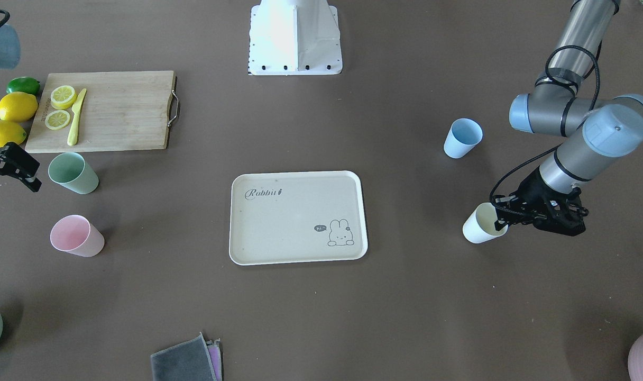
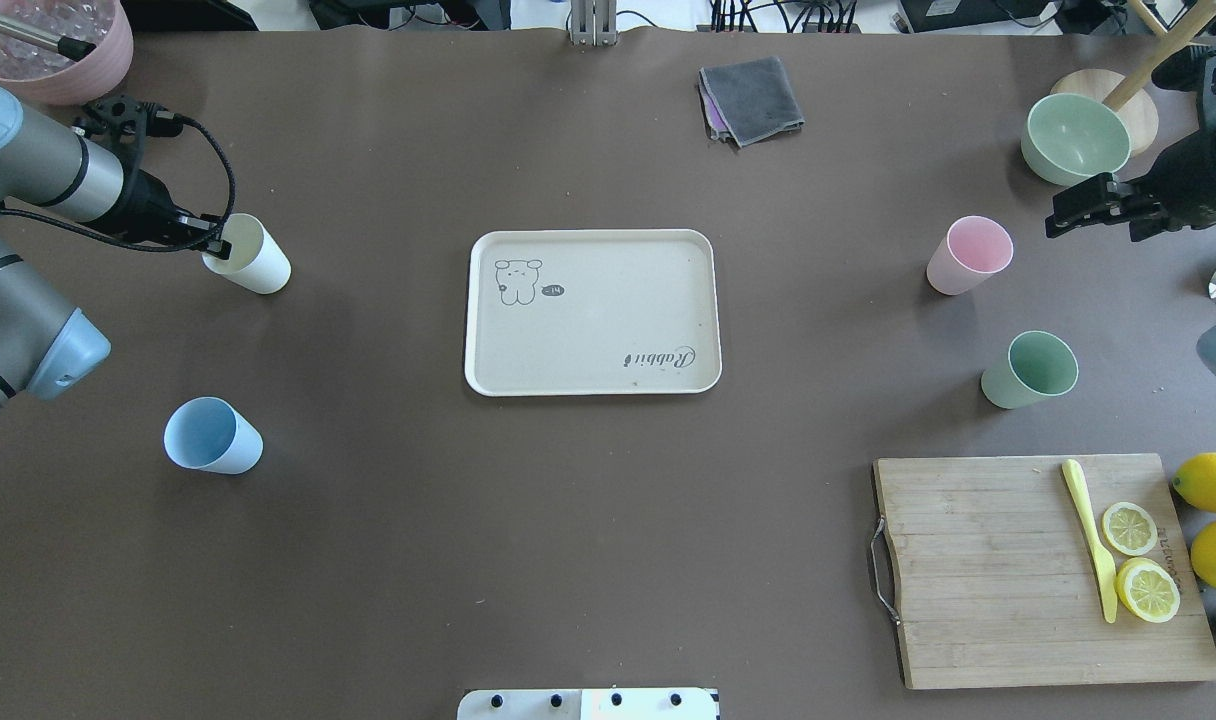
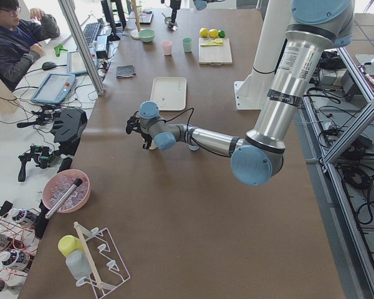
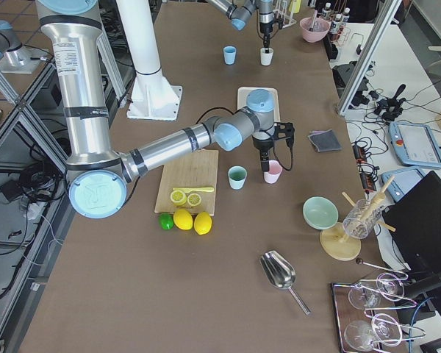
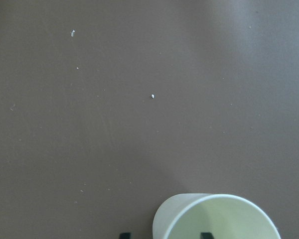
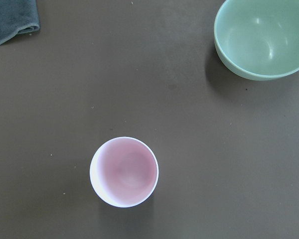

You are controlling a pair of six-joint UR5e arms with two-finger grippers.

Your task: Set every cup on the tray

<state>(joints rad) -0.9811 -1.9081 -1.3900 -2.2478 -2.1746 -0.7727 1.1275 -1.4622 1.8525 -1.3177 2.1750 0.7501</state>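
The left arm entered from the table's left side in the overhead view, forearm low and nearly level, wrist turned down so that the left gripper [image 2: 220, 243] sat at the rim of the cream-yellow cup [image 2: 255, 264]. The left wrist view showed its fingers closing astride the cup wall. One fingertip [image 5: 205, 235] was inside the mouth and the other outside, with a gap wider than the wall between them. The cup stood upright on the table, well left of the tray [image 2: 608, 320].

The right arm reached across the right half of the table with its tool pointing down. The right gripper [image 2: 1068, 212] hung above and just beyond the pink cup [image 2: 969, 255], clear of it. Its fingers did not appear in the right wrist view, and whether they were spread or pressed together could not be told.

The pale green cup [image 2: 1031, 371] and the light blue cup [image 2: 212, 436] stood upright on the table, both off the tray.
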